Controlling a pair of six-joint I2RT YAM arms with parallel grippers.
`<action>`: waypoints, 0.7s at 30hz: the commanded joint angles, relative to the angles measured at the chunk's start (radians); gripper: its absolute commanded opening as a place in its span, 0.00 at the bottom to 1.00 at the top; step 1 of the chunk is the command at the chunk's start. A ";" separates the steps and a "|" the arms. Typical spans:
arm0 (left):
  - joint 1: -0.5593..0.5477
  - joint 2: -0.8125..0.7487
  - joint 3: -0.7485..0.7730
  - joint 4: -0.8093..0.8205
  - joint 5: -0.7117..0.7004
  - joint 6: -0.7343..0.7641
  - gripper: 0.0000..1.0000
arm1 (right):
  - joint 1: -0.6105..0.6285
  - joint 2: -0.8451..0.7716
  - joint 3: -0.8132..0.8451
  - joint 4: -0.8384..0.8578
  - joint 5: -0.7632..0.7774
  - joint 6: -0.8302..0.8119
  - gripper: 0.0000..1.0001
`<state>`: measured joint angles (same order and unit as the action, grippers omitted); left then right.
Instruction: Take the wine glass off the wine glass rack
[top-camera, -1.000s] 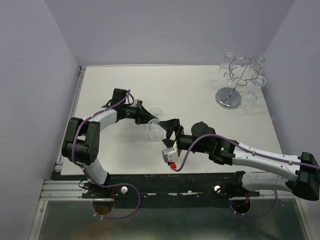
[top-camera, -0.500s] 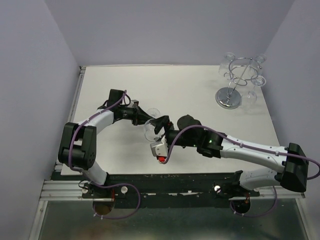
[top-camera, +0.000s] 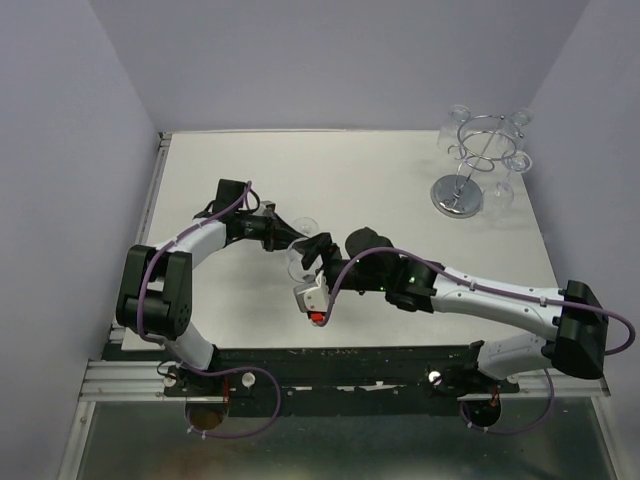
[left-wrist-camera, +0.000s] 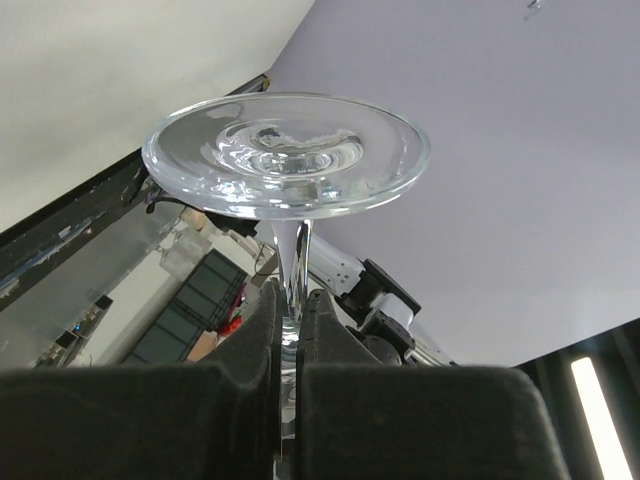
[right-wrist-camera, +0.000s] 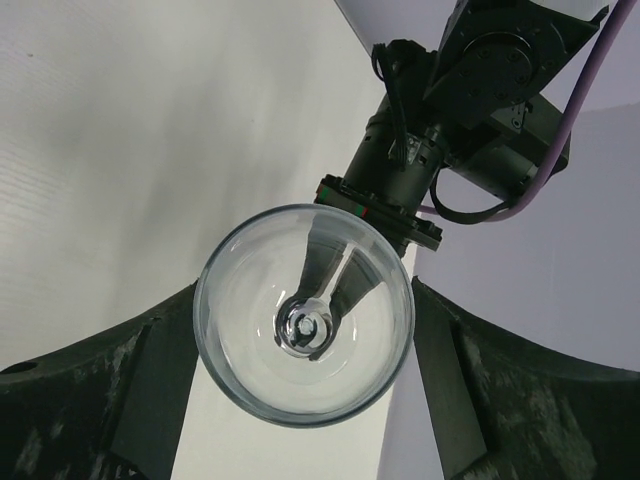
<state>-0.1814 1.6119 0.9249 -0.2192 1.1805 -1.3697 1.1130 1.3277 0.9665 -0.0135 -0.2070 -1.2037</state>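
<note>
A clear wine glass (top-camera: 298, 260) is held sideways above the table, left of centre. My left gripper (top-camera: 283, 234) is shut on its stem. In the left wrist view the round foot (left-wrist-camera: 286, 150) stands above the closed fingers (left-wrist-camera: 240, 370). My right gripper (top-camera: 316, 254) is open, one finger on each side of the bowl (right-wrist-camera: 304, 326), very close to the glass. I cannot tell whether they touch it. The chrome wine glass rack (top-camera: 478, 148) stands at the far right on its disc base (top-camera: 457, 196).
Several more clear glasses (top-camera: 518, 161) hang from the rack's rings. Purple walls close in the table (top-camera: 400, 170) on the left, back and right. The arm bases and a black rail (top-camera: 350, 360) run along the near edge.
My right arm has reached left to the glass, and its fingers now flank the bowl. My left gripper has kept hold of the stem and shifted slightly left.
</note>
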 joint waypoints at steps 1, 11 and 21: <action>0.005 -0.035 0.015 -0.017 0.010 -0.006 0.00 | 0.005 0.028 0.058 0.015 -0.028 -0.007 0.84; 0.129 -0.087 -0.043 0.092 -0.061 -0.029 0.95 | -0.007 0.087 0.227 -0.107 0.014 0.168 0.57; 0.379 -0.178 -0.115 -0.048 -0.136 0.122 0.99 | -0.189 0.307 0.621 -0.259 -0.051 0.504 0.53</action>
<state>0.1524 1.5097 0.8570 -0.1982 1.0973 -1.3281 1.0084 1.5532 1.4273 -0.2386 -0.2283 -0.8654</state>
